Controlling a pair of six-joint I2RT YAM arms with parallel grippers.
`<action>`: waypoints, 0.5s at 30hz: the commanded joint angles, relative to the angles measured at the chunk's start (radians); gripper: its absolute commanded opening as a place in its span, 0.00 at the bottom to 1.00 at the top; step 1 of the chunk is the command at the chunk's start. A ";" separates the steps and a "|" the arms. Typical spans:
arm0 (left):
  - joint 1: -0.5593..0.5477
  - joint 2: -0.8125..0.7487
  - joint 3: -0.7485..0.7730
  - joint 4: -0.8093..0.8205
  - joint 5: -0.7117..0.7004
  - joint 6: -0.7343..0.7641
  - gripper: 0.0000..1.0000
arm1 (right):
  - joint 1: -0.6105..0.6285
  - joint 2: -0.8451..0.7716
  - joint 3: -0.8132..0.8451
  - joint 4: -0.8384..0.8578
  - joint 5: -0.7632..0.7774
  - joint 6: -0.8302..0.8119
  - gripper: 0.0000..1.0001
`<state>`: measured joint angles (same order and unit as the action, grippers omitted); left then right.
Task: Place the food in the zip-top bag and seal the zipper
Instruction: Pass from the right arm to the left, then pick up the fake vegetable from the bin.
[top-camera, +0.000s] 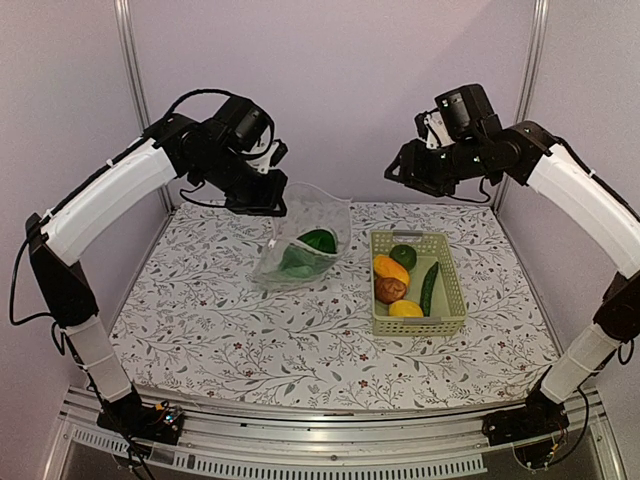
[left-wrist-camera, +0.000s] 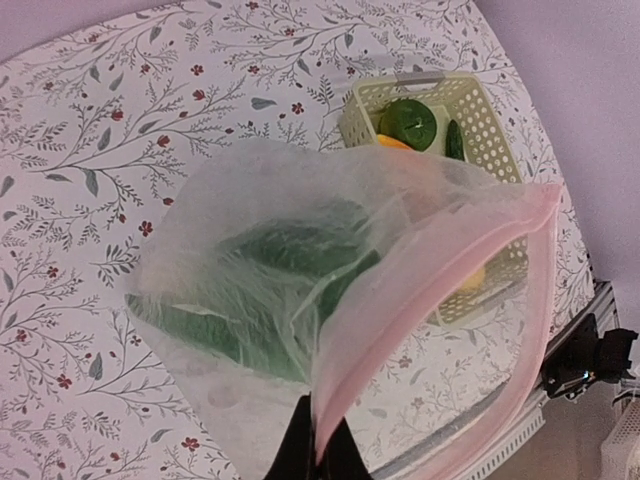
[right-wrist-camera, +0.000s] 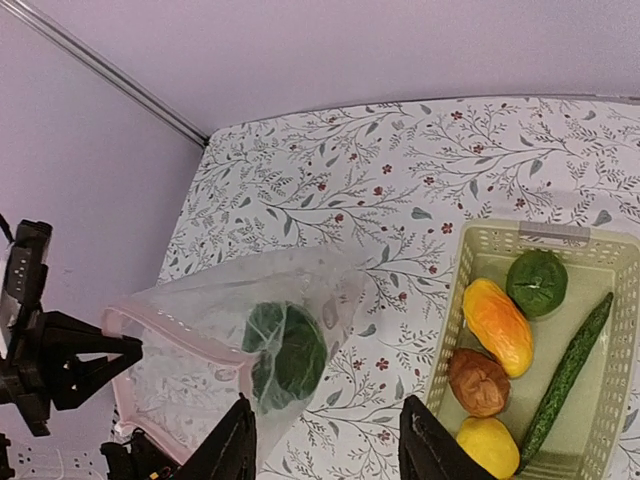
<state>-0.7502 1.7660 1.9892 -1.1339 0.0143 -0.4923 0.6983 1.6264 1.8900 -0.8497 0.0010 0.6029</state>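
Observation:
My left gripper (top-camera: 268, 196) is raised at the back left. It is shut (left-wrist-camera: 318, 450) on the mouth edge of the clear zip-top bag (top-camera: 305, 235) and holds it up. The bag's bottom rests on the table. The zipper (left-wrist-camera: 440, 270) is a pinkish strip and the mouth hangs open. The leafy green (top-camera: 310, 250) lies inside the bag (right-wrist-camera: 200, 330). The pale green basket (top-camera: 440, 325) holds the dark green lump (top-camera: 403, 256), orange-yellow oval (top-camera: 390, 268), potato (top-camera: 390, 290), lemon (top-camera: 405, 309) and cucumber (top-camera: 429, 288). My right gripper (top-camera: 405, 172) is open and empty (right-wrist-camera: 325, 440), high above the table between bag and basket.
The table has a floral cloth (top-camera: 230, 320). Metal frame posts (top-camera: 128, 60) stand at the back corners. An aluminium rail (top-camera: 320, 415) runs along the front edge. The left arm's wrist (right-wrist-camera: 50, 360) shows at the left of the right wrist view.

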 joint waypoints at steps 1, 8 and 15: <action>0.013 0.001 -0.006 0.033 0.019 0.017 0.00 | -0.062 -0.045 -0.195 0.009 0.053 0.008 0.47; 0.014 0.002 -0.009 0.037 0.034 0.017 0.00 | -0.126 -0.073 -0.429 0.047 0.049 0.033 0.48; 0.014 -0.015 -0.028 0.047 0.036 0.018 0.00 | -0.173 -0.010 -0.541 0.092 0.049 0.074 0.57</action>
<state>-0.7456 1.7660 1.9804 -1.1126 0.0414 -0.4831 0.5468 1.5784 1.3846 -0.8085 0.0353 0.6415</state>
